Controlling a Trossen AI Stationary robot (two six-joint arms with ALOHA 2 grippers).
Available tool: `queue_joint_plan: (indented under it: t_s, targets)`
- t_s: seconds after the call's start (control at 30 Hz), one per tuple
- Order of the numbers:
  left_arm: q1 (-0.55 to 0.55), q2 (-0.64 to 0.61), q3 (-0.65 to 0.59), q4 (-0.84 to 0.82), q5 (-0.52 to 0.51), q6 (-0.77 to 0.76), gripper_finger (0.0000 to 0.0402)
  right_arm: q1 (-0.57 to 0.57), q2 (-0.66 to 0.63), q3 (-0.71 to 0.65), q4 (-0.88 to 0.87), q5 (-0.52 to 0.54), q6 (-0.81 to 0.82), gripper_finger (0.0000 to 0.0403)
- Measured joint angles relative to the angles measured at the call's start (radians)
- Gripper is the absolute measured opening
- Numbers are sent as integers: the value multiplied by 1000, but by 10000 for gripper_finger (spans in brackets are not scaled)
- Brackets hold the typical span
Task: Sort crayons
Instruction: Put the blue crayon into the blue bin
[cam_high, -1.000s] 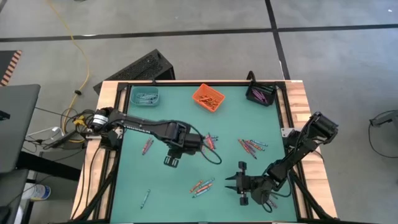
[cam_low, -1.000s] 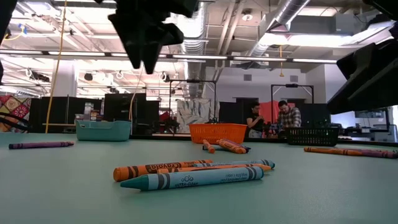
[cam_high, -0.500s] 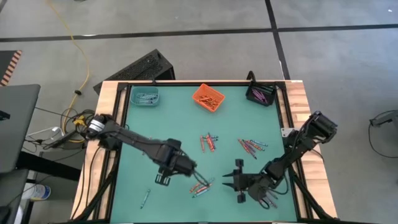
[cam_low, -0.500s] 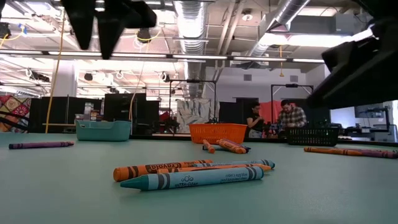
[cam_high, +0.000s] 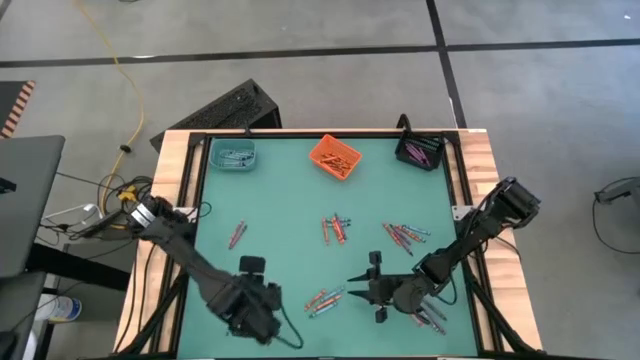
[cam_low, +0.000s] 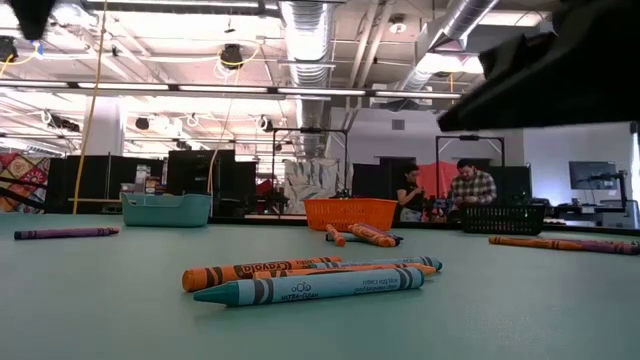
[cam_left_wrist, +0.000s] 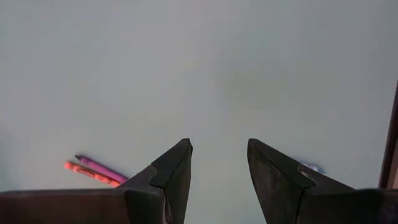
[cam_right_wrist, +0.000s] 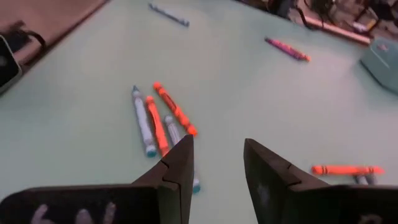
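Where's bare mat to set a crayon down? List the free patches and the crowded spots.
Free: the wide strip of mat between the teal bin, orange bin and the loose crayons, and the corner by the left gripper.

Crowded: the middle cluster, the right-hand cluster, and the crayons beside the right gripper.

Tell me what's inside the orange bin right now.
The orange bin holds several orange-red crayons in a loose pile. The count is unclear from the high view, and the low view shows only its outer wall.
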Motion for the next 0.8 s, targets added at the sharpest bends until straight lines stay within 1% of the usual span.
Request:
queue_joint_plan:
  t_s: [0.27, 0.47, 0.63, 0.8]
  targets:
    - [-145, 0, 0, 3, -102, -251, 147, -45, 0, 0, 160, -82, -151, 133]
    - [-240, 1, -6, 17, -168, -433, 147, -44, 0, 1, 258, -98, -264, 133]
    - [-300, 1, -57, 73, -217, -615, 147, -49, 0, 2, 268, -116, -271, 133]
    - [-323, 3, -137, 135, -201, -857, 147, -53, 0, 2, 260, -116, -264, 133]
